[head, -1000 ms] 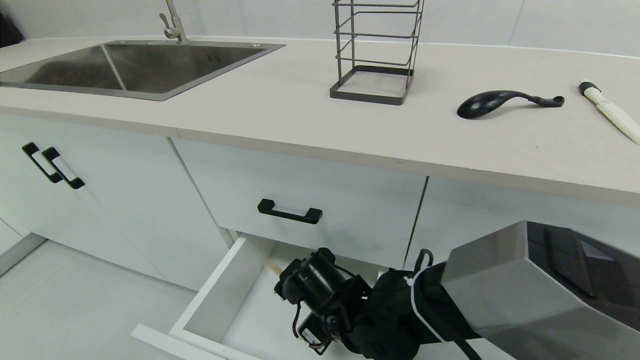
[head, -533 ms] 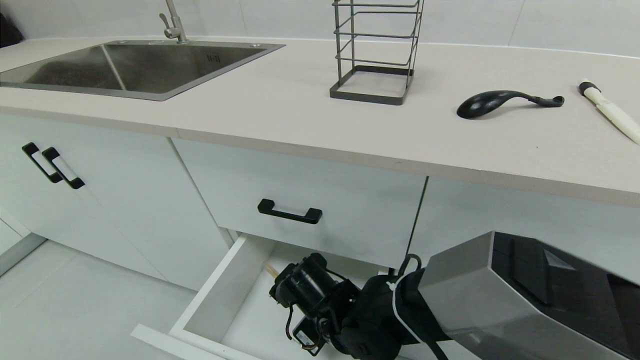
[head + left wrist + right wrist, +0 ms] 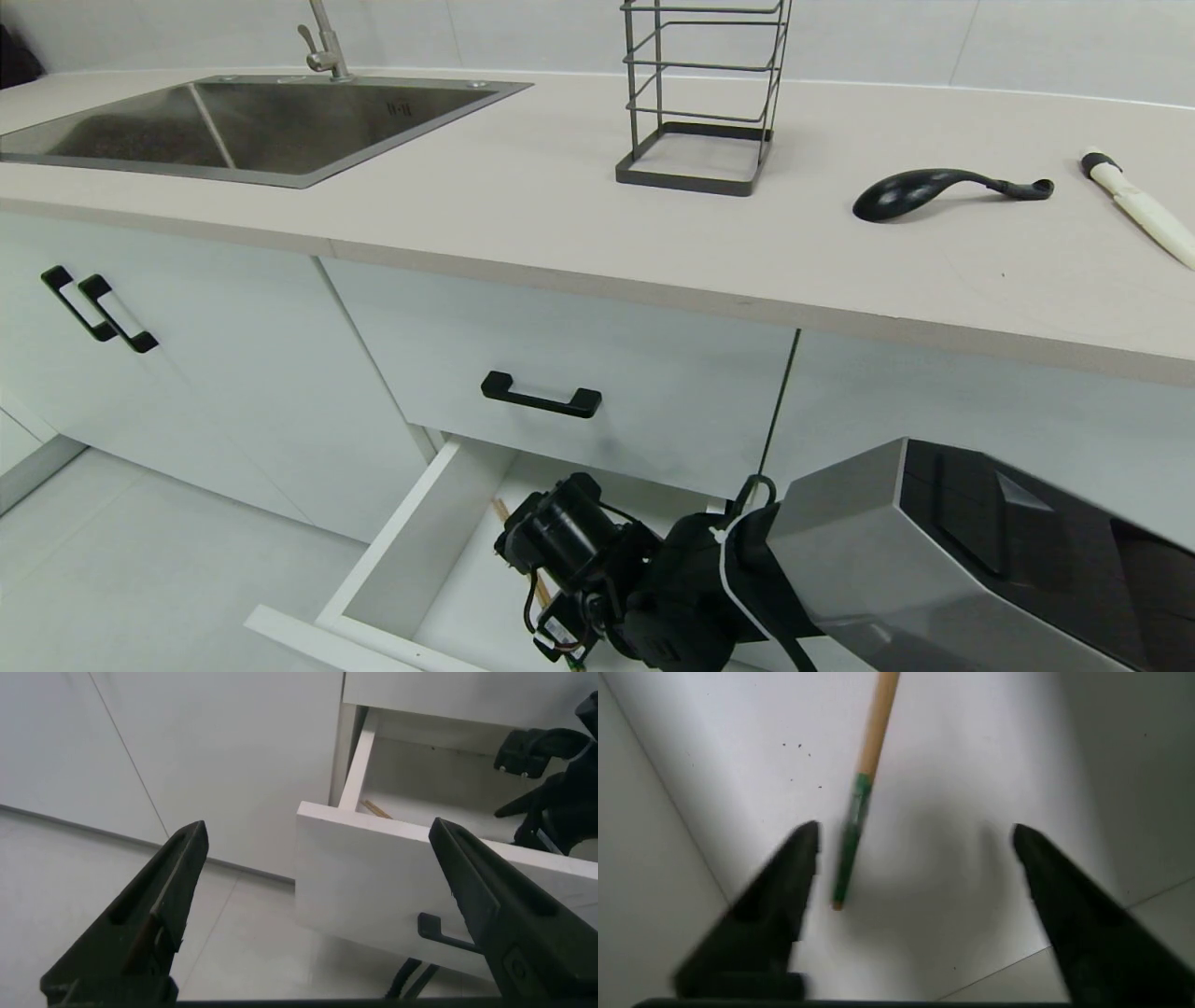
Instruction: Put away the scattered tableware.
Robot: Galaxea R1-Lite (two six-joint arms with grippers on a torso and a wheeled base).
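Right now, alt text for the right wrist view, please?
The open right gripper hangs over the white drawer floor. A wooden chopstick with a green end lies below it, apart from both fingers and nearer one of them.

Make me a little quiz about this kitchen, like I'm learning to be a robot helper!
1. True or false: the black spoon lies on the countertop.
2. Where is the chopstick? A: on the countertop. B: in the open drawer. C: in the wire rack.
3. Is the right end effector open or shut?

Key: 1 true; 2 B; 3 open, with the chopstick lying on the drawer floor between its fingers.
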